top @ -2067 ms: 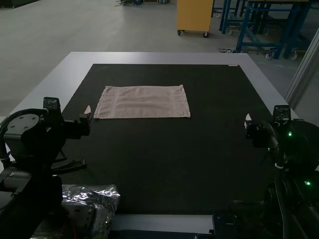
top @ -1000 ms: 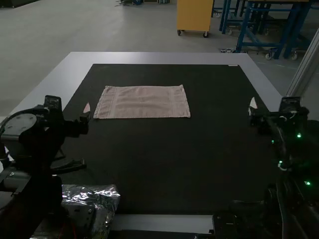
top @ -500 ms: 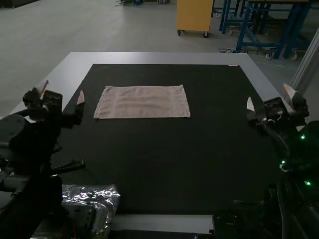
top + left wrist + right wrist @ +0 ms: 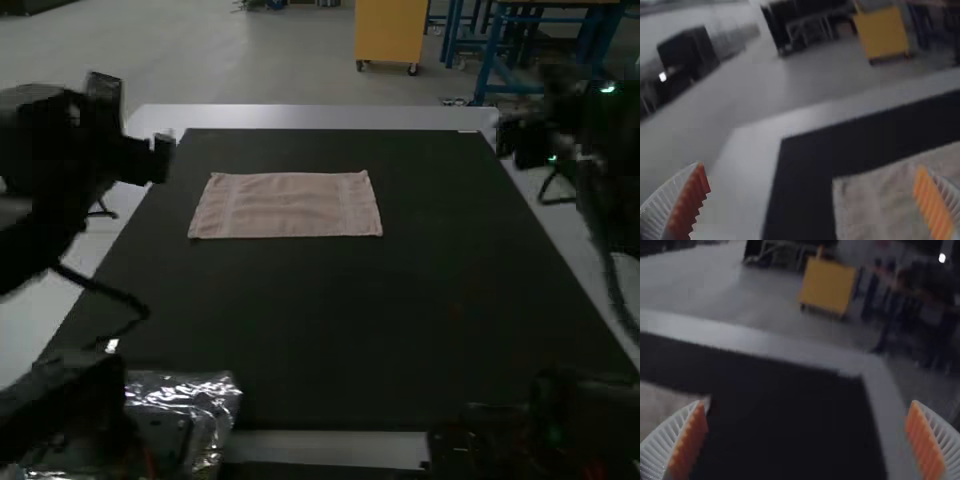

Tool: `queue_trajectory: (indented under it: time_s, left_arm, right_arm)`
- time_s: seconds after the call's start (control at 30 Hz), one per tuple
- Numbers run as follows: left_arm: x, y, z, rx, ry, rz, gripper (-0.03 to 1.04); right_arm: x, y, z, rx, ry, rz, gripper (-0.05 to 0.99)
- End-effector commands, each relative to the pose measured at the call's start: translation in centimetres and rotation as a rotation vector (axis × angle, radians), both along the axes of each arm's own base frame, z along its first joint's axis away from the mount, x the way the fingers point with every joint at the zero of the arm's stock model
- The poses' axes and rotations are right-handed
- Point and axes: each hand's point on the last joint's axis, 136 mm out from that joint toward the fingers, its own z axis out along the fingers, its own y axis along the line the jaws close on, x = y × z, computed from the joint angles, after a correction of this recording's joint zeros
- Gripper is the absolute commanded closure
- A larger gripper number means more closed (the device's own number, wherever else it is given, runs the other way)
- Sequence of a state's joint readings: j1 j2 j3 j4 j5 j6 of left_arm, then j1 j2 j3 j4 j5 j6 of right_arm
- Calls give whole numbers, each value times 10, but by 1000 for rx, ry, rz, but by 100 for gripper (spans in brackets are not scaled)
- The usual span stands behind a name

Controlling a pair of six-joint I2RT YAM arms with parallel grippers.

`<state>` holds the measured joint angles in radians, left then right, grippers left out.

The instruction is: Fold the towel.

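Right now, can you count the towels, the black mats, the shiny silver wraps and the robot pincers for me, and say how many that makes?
Pink towel: 1
Black mat: 1
Shiny silver wrap: 1
Pincers: 2, the left pincer and the right pincer
Total: 5

There is one towel (image 4: 285, 205), one dark mat (image 4: 350, 320), one surface (image 4: 320, 117), one silvery sheet (image 4: 212, 392), one left hand (image 4: 162, 152) and one right hand (image 4: 506, 137).

High view looks down; nearer wrist views share the towel (image 4: 285, 205).
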<state>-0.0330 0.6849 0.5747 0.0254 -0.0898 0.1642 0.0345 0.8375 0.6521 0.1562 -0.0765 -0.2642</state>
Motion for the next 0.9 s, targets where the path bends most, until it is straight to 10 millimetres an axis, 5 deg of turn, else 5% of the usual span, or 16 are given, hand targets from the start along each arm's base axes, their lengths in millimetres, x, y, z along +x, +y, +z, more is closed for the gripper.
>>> queue_trajectory:
  time_s: [0.0,0.23,0.5,0.87]
  left_arm:
    - [22,0,1,-175,55,32,5]
    - [57,1,-56,-262,319,87,5]
    - [82,12,-104,-301,443,125,5]
    - [141,14,-156,-292,539,136,5]
  right_arm:
    - [8,21,-33,177,152,69,3]
    - [8,46,-140,275,554,92,3]
    - [26,64,-172,271,660,106,3]
    - [95,93,-185,221,635,146,3]
